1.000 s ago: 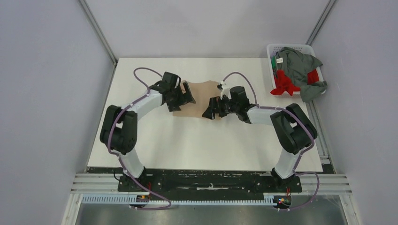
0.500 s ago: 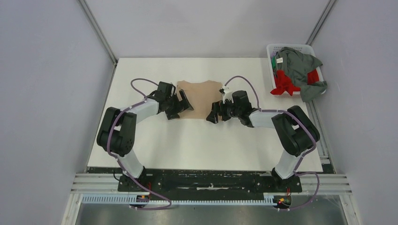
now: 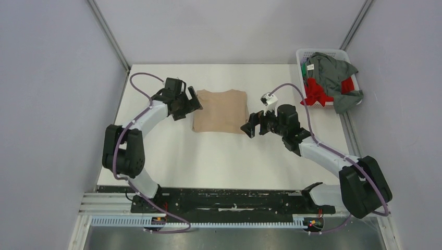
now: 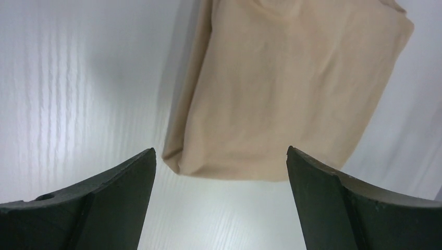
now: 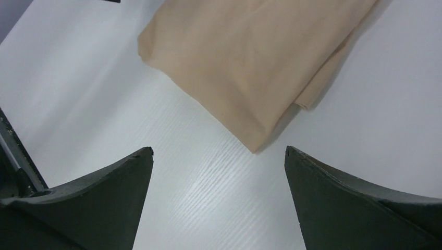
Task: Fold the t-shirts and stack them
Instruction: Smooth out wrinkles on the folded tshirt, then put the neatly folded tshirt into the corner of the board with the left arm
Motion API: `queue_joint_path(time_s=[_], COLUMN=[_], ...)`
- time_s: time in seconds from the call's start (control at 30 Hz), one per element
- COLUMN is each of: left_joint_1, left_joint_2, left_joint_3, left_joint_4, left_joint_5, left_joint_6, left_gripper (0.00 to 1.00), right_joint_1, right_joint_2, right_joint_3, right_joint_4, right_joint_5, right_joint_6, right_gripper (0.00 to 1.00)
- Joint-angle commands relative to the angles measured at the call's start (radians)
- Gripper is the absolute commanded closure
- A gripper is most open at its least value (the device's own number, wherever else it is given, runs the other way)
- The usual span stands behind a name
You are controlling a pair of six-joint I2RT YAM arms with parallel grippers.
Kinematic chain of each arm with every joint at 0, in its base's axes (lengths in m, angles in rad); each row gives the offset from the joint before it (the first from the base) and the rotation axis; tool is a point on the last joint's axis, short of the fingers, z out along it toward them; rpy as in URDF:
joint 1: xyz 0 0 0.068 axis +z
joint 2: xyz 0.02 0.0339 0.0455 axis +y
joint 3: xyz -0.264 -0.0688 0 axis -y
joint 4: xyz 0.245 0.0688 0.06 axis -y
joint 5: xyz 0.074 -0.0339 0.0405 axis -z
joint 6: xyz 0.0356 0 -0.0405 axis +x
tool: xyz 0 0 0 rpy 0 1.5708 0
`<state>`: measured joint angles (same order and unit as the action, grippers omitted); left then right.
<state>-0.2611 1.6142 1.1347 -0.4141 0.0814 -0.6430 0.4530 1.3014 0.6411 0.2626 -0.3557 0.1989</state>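
The tan t-shirt [image 3: 220, 111] lies folded into a neat rectangle at the middle of the bench [image 3: 156, 151], toward its far side. Its edges are fairly square, and the layers show at its corners in both wrist views. The left hand [image 3: 192, 105] hovers just beside the shirt's left edge and the right hand [image 3: 250, 124] near its near-right corner. Both have their fingers spread wide and hold nothing, and neither appears to touch the cloth. So 1 of 3 shirts looks folded. The grey-green t-shirt [image 3: 333, 73] and the red t-shirt [image 3: 315, 95] are heaped unfolded in the white basket [image 3: 301, 53] at the far right corner, the grey-green one spilling over its rim. By my reading, 2 folds and all the stacking are left, and the next job is moving the folded shirt aside to the left.
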Motion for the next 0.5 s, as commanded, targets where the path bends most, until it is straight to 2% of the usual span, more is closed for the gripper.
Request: queue_joint_path(time_s=[0.0,0.13,0.33,0.37,0.43,0.47], left_joint_1=[0.034,0.034,0.033,0.033,0.033,0.033], left_joint_2=[0.158,0.305,0.430,0.439,0.449,0.455], left_joint_3=[0.138,0.235,0.266,0.263,0.269,0.287], left_joint_4=[-0.035,-0.041,-0.040,-0.040,-0.043,-0.066], left_joint_5=[0.001,0.062,0.065,0.058,0.029,0.002], left_joint_6=[0.087,0.093,0.094,0.090,0.080,0.078], left_gripper=[0.01,0.12,0.48,0.60,0.89,0.98], right_joint_1=[-0.018,-0.027,-0.046,-0.050,-0.053,-0.054], right_joint_2=[-0.066,-0.110,-0.130,-0.133,-0.137,-0.137], right_joint_3=[-0.039,-0.052,-0.066,-0.072,-0.087,-0.096], right_joint_4=[-0.051,-0.105,-0.159,-0.160,-0.140,-0.123], right_joint_5=[0.048,0.088,0.150,0.150,0.136,0.127], right_joint_6=[-0.038,-0.059,-0.102,-0.103,-0.114,-0.119], right_gripper=[0.01,0.02,0.02,0.02,0.02,0.02])
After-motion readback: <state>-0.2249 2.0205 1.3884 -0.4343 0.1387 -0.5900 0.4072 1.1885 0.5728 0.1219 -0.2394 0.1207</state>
